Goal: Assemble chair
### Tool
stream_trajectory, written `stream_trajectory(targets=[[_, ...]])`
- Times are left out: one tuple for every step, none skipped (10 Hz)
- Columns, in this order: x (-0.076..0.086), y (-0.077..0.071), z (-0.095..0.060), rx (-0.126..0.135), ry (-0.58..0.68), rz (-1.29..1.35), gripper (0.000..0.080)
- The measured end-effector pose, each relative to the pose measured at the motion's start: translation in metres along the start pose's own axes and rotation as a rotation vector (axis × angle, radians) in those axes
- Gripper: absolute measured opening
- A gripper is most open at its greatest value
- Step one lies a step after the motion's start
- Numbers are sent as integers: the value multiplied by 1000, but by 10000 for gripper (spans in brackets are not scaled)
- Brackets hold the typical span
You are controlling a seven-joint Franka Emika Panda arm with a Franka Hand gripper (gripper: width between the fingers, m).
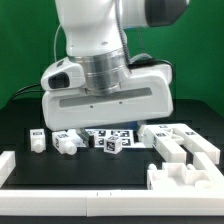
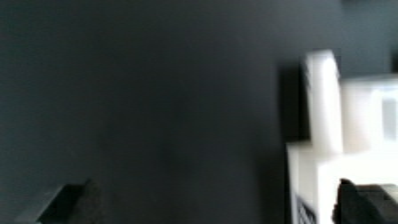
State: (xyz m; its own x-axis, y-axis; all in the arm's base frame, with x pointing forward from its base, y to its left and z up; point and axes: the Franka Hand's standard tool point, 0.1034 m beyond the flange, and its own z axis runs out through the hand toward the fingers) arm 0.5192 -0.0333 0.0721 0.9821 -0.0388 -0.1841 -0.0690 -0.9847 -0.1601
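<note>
- Toward the edge of the black table [image 1: 90, 175] on the exterior view's left, a small white block [image 1: 37, 140] and a second white piece [image 1: 67, 142] stand just apart.
- Mid-table, a tagged cube [image 1: 110, 146] lies below the Panda arm [image 1: 100, 60].
- Near the front corner on the exterior view's right sits a larger stepped chair part [image 1: 185, 178].
- The gripper [image 2: 214, 205] shows its fingertips [image 2: 64, 204] wide apart, with nothing between them.
- The likely step is picking a part. To do it well, square the jaws on flat sides, come down straight and close gently.
</note>
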Motion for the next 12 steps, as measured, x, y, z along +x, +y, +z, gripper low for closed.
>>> stream_trajectory(targets=[[-13, 14, 0, -23, 13, -52, 649], [-19, 19, 3, -59, 43, -103, 649], [-20, 16, 4, -54, 33, -87, 649], [-19, 17, 4, -54, 35, -87, 649], [-19, 17, 4, -54, 34, -87, 649], [-21, 20, 7, -64, 41, -122, 649], [-34, 27, 17, -75, 41, -161, 649], [-51, 38, 22, -75, 23, -201, 649], [-69, 57, 25, -87, 29, -257, 649], [-82, 75, 29, -113, 55, -320, 649], [-85, 74, 31, -105, 44, -279, 649], [-83, 73, 30, -106, 46, -286, 649]])
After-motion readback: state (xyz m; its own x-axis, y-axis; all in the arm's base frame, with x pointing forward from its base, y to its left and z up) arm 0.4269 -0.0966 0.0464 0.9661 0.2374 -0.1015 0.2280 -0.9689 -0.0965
